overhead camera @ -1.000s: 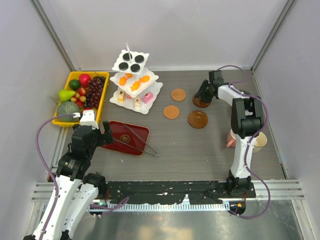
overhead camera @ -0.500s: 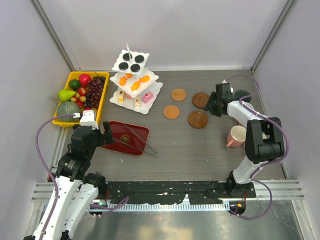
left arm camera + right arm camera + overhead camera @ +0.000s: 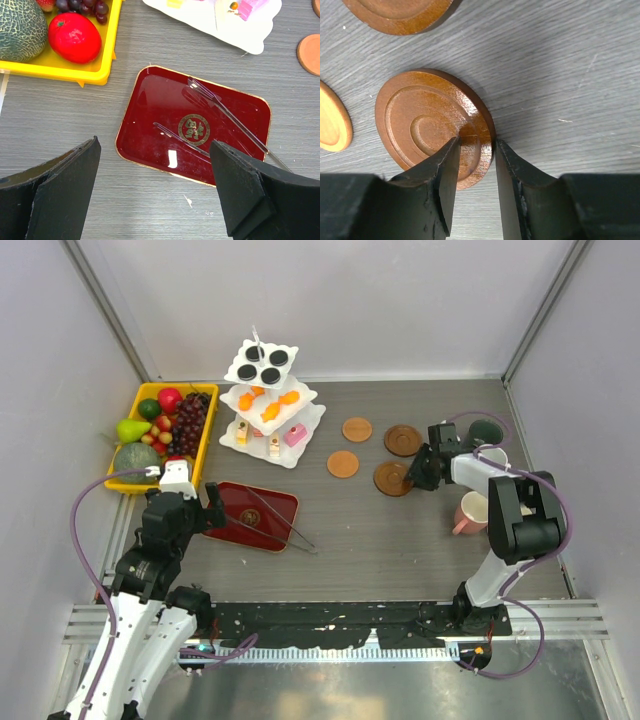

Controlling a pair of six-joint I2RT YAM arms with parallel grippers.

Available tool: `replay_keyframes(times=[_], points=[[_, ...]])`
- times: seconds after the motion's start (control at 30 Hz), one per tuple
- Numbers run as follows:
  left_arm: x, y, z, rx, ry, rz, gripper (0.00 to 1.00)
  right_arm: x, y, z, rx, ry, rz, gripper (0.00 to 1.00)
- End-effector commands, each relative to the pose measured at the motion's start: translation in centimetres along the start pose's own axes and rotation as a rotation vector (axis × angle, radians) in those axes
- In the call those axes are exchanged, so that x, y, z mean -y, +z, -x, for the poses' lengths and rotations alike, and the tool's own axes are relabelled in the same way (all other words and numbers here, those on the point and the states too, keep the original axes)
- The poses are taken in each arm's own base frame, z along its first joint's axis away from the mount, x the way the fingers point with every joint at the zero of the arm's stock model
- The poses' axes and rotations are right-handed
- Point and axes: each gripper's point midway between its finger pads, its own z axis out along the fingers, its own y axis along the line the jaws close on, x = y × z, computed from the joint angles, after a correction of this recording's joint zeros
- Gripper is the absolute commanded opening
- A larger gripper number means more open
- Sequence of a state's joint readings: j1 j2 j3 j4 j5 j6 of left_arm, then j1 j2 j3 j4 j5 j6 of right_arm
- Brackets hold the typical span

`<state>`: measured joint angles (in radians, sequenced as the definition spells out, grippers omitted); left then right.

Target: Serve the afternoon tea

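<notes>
The left end effector [image 3: 155, 147] is released, jaws wide, above the rectangular dark-red tray [image 3: 145, 110]. The tray carries clear tongs [image 3: 225, 112] and a round gold emblem [image 3: 194, 129] whose characters cannot be read. The white three-tier scalloped stand [image 3: 310, 420] sits at the rear left of the grey bench [image 3: 400, 540], with pastries on each tier. Right of centre, the right end effector [image 3: 476, 145] is at the rim of a dark-brown round wooden coaster [image 3: 420, 125]; the pink mug [image 3: 470, 512] stands to its right
</notes>
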<state>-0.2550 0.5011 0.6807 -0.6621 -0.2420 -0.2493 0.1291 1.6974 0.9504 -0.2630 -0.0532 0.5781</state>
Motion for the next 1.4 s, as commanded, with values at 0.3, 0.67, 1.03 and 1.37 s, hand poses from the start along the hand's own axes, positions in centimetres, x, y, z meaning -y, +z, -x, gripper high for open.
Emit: replay_keyframes(times=[0.3,0.67,1.03,1.37], points=[[0.4,-0.1,1.3,0.056,0.001,-0.021,0.98,-1.8,1.0,0.1,0.015,0.047,0.054,0.35],[0.5,-0.1,1.3,0.057,0.003,-0.025,0.98,-4.0,-5.9,5.1,0.154,-0.082,0.083,0.48],[1.2,-0.6,1.4,0.07,0.006,-0.062,0.98,2.5,-18.2,7.6,0.371,-0.121,-0.107,0.75],[1.6,-1.2,1.7,0.095,0.013,-0.086,0.98,9.4,-22.5,4.4,0.36,-0.038,-0.328,1.0]])
